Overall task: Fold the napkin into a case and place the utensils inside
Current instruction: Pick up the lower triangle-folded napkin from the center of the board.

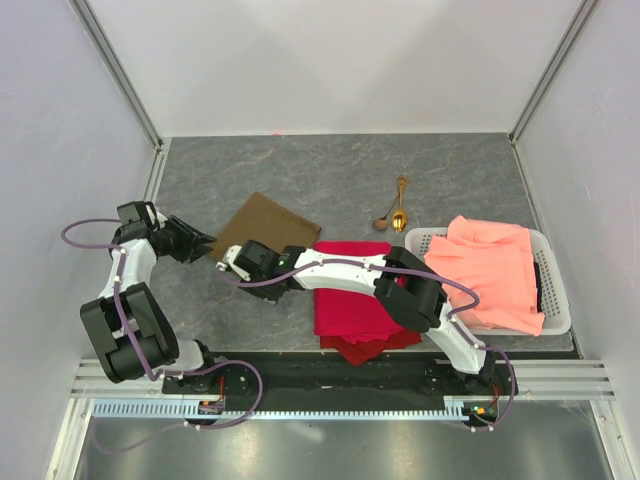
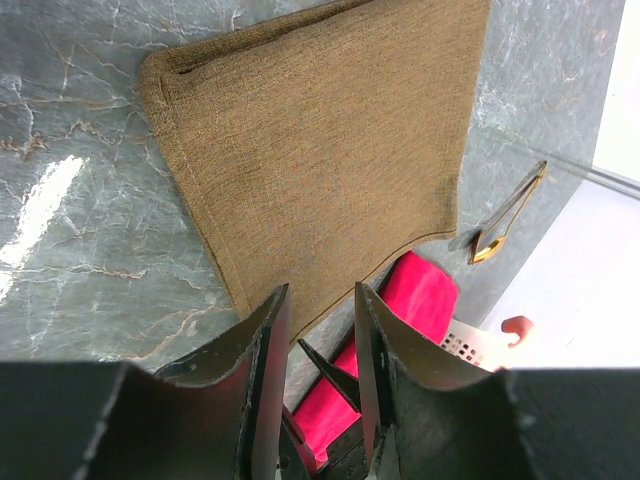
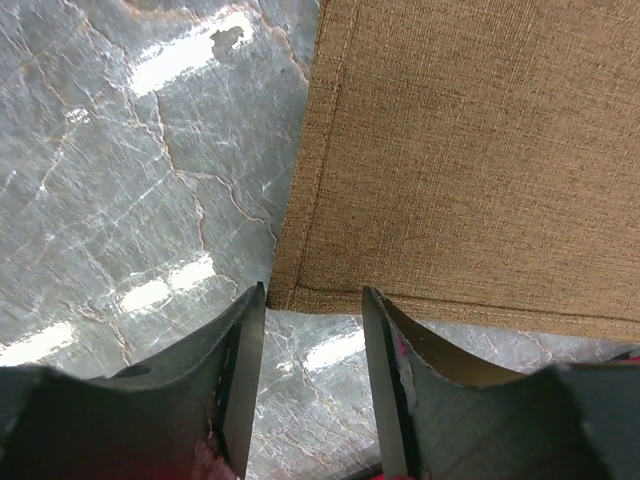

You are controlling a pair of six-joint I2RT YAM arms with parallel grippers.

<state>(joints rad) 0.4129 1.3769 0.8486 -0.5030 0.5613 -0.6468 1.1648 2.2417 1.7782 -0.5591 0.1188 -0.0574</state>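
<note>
Two grippers close in on the left and near corners of the napkin [image 1: 266, 226]. It lies flat on the table [image 1: 300, 165], left of the middle, turned so that its corners point toward the table's edges. The left gripper [image 2: 318, 325] hovers with its jaws spread and nothing between them, its tips just off the cloth's edge. The right gripper [image 3: 310, 320] is also spread, and the near corner lies just ahead of its mouth, not pinched. To fold well, I judge each should drop low, slide one finger under the hem and close on fabric alone. They should then carry that edge across evenly so the sides line up into a narrow pocket. The napkin is olive-brown, matte and coarsely woven, with a stitched hem; whether it is already doubled I cannot tell. The gold utensils [image 1: 396, 206] lie well apart from it, to its right.
</note>
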